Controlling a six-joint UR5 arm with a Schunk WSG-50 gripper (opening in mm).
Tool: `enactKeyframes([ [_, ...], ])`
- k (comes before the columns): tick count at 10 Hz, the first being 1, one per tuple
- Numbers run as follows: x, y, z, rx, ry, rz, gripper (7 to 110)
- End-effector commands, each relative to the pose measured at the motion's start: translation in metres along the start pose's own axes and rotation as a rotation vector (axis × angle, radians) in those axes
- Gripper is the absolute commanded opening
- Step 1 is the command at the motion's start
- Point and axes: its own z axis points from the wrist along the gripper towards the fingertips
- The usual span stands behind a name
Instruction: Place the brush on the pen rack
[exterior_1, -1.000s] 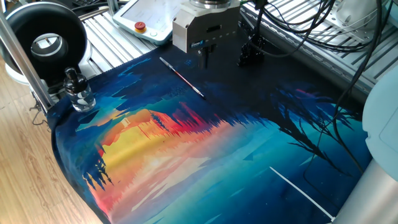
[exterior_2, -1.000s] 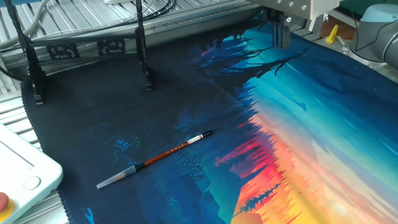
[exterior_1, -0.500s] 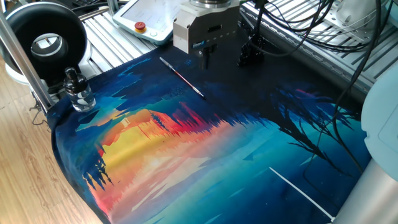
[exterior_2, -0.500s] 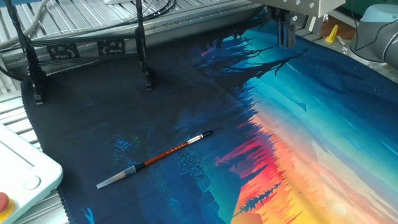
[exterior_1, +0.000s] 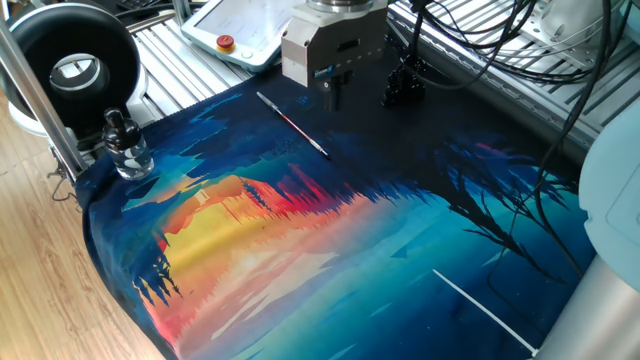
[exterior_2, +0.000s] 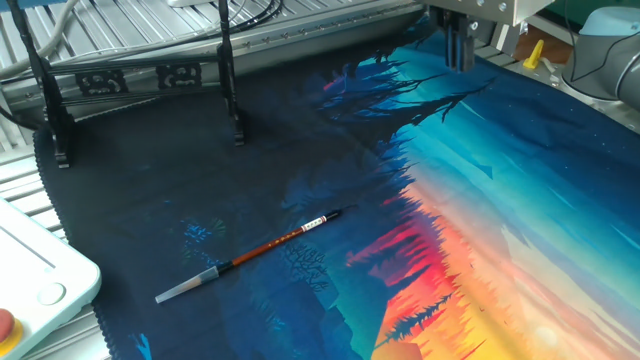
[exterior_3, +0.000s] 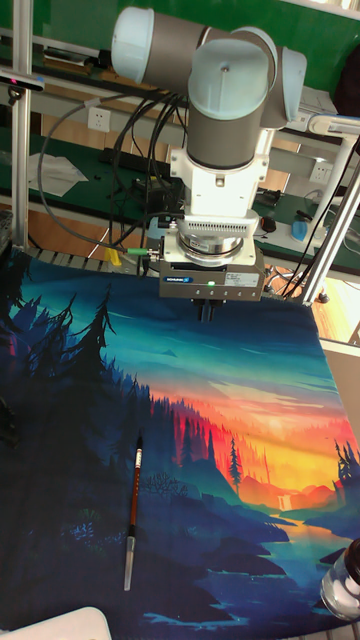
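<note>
One fixed view: the brush (exterior_1: 292, 123) is seen lying flat on the painted mat (exterior_1: 300, 240) in the upper centre of the frame, free of any grip. The gripper (exterior_1: 332, 92) is held above the mat just right of the brush's upper end, nothing between its fingers, which appear drawn close together. The pen rack (exterior_1: 403, 88) is seen as a small black notched stand further right, partly hidden among dark cables (exterior_1: 480, 40); its notches are hard to make out. A glass bottle (exterior_1: 124, 147) stands at the left edge and a white rod (exterior_1: 480, 310) lies lower right.

The other fixed view: the brush (exterior_2: 250, 256) is shown lower centre, slanted, pale capped tip lower left, dark handle end upper right. Only the finger ends of the gripper (exterior_2: 457, 48) are seen at the top right, cut off by the frame. The rack is seen at the upper left.

Tall fixed view: the brush (exterior_3: 133, 508) lies lower left, nearly upright in the frame; the gripper (exterior_3: 206, 309) is seen fingers together, well apart from it.

Handling: the brush is judged light, stiff, thin and apt to roll; a hold near the reddish middle is advised.
</note>
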Motion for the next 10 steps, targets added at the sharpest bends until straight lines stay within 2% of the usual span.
enactKeyframes([
  [1, 0.0011, -0.0003, -0.0004, 0.001, 0.006, 0.009, 7],
  [3, 0.0006, 0.0013, -0.0055, 0.001, -0.015, 0.009, 7],
  [6, 0.0013, -0.0026, -0.0051, 0.014, -0.013, 0.017, 7],
  [10, 0.0030, 0.0003, -0.0057, 0.007, -0.008, -0.008, 7],
])
